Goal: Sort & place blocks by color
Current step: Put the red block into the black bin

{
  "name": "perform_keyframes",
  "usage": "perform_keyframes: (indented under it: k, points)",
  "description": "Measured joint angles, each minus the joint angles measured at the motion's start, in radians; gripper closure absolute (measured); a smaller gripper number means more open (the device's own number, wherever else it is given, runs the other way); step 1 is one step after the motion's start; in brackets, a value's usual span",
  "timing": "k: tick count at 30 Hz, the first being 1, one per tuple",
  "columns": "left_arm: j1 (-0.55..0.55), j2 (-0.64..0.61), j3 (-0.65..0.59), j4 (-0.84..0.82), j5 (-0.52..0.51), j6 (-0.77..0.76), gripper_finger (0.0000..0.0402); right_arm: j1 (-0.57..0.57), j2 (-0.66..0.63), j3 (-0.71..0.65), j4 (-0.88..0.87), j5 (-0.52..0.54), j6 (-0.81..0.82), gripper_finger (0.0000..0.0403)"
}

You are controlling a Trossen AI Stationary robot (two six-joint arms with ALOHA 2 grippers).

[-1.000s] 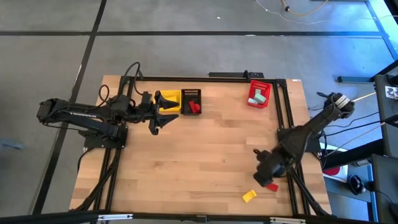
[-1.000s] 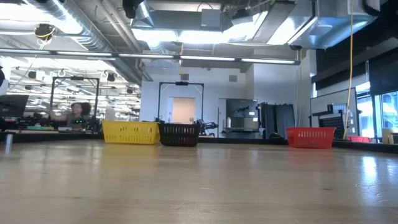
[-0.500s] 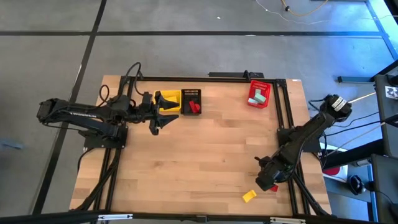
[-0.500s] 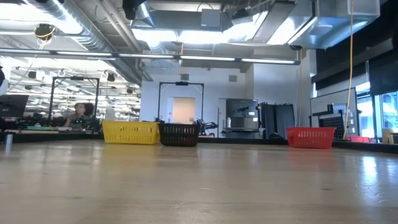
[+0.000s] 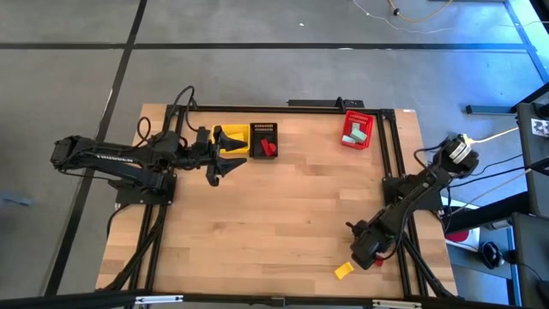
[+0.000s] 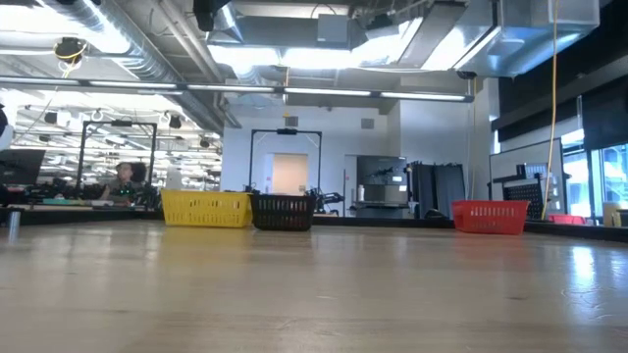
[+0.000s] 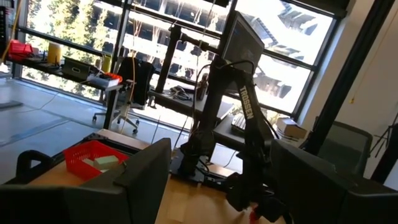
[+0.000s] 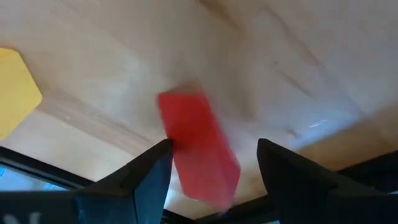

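The right gripper's (image 8: pixel 211 180) two dark fingers (image 8: pixel 140 180) are seen spread apart, with a red block (image 8: pixel 198 149) lying on the counter (image 8: pixel 261 56) between them, not clamped. The block is a bar; in the right wrist view its long axis runs obliquely, one end reaching nearly between the fingertips, the other pointing away from them. A yellow block (image 8: pixel 15 90) lies on the counter off to one side of it.

In the high view the right gripper (image 5: pixel 367 251) is lowered near the counter's (image 5: pixel 274 215) edge at about 4 o'clock, and the yellow block (image 5: pixel 343 270) lies just beside it, toward 6 o'clock.

The left gripper (image 5: pixel 216 165) waits near 11 o'clock with its fingers parted on nothing, close to the yellow basket (image 5: pixel 233 137) and black basket (image 5: pixel 263 139). A red basket (image 5: pixel 358 129) holding pale green blocks (image 5: pixel 358 133) stands at about 1 o'clock.
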Motion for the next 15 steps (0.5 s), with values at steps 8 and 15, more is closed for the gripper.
perform_keyframes:
  k: [8, 15]
  points:
    - [0.001, 0.0, 0.0, -0.001, 0.0, 0.005, 0.0134, 0.013, 0.056, 0.003, 0.043, -0.029, -0.03, 0.0166]
    - [0.021, 0.0, 0.0, -0.003, -0.001, 0.005, 0.0134, 0.014, 0.065, 0.003, 0.045, -0.032, -0.031, 0.0175]
